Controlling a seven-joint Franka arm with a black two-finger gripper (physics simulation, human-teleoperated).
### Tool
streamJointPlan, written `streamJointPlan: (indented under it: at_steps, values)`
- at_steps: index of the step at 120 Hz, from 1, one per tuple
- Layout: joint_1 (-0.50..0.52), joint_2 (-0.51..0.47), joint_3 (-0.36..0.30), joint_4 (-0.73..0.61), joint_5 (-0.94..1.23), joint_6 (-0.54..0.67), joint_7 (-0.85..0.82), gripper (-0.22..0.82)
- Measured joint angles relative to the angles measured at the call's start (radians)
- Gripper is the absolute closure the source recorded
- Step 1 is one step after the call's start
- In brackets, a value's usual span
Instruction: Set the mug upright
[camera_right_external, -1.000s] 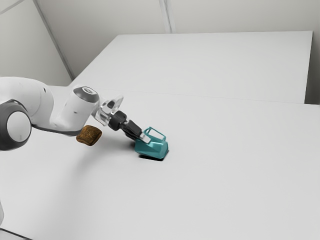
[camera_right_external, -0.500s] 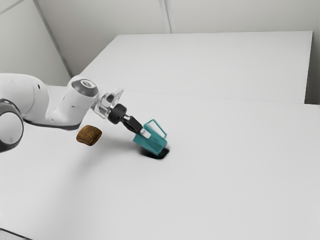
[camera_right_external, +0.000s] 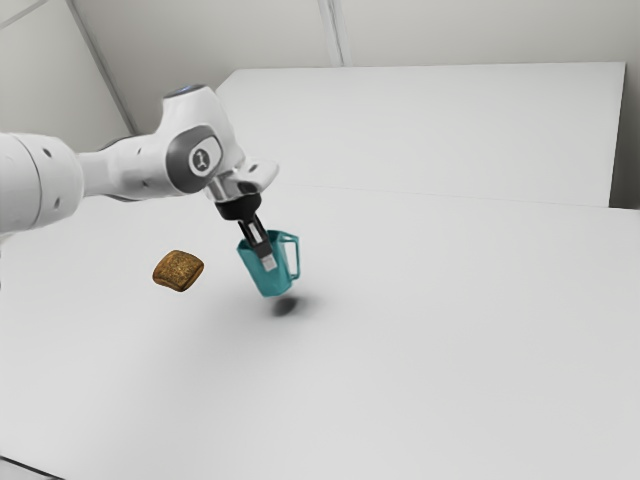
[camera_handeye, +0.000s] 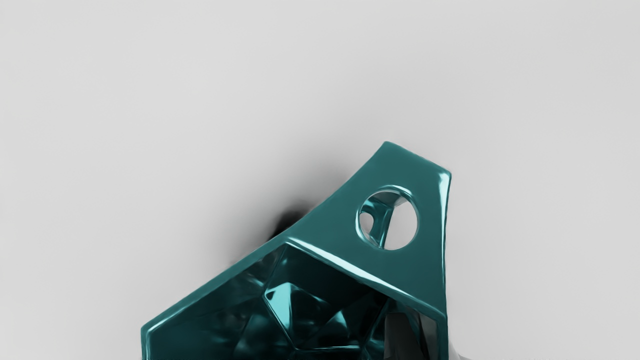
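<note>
Reaching over the table (camera_right_external: 420, 370), the arm (camera_right_external: 130, 170) is holding the mug aloft

The gripper (camera_right_external: 267, 262) is clamping the mug's (camera_right_external: 278, 277) wall, one finger (camera_handeye: 401, 335) going inside. The mug is hanging below it, mouth up, leaning slightly, probably leaving its base free for landing. A brown lump (camera_right_external: 178, 270) is lying apart from the gripper. The handle (camera_right_external: 297, 258) is jutting out beside the fingertips.
</note>
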Motion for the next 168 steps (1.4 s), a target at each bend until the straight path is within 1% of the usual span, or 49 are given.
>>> streamJointPlan:
  at_steps: [16,28,58,88,94,115,136,154,163,168]
  values:
    - [0.003,-0.045,-0.032,-0.091,0.075,0.084,-0.113,0.79]
    - [0.001,-0.049,-0.041,-0.130,0.116,0.134,-0.190,0.79]
    - [0.016,-0.043,-0.043,-0.168,0.147,0.219,-0.339,0.79]
    - [0.015,-0.033,-0.043,-0.177,0.152,0.255,-0.439,0.78]
    - [0.014,-0.033,-0.044,-0.179,0.151,0.258,-0.453,0.74]
    - [0.010,-0.033,-0.044,-0.186,0.147,0.263,-0.494,0.53]
    - [0.005,-0.044,-0.045,-0.187,0.146,0.264,-0.524,0.37]
    - [0.006,-0.097,-0.053,-0.184,0.145,0.243,-0.542,0.20]
    - [0.004,-0.135,-0.056,-0.171,0.145,0.216,-0.549,0.14]
    - [0.000,-0.138,-0.055,-0.137,0.140,0.192,-0.554,0.12]
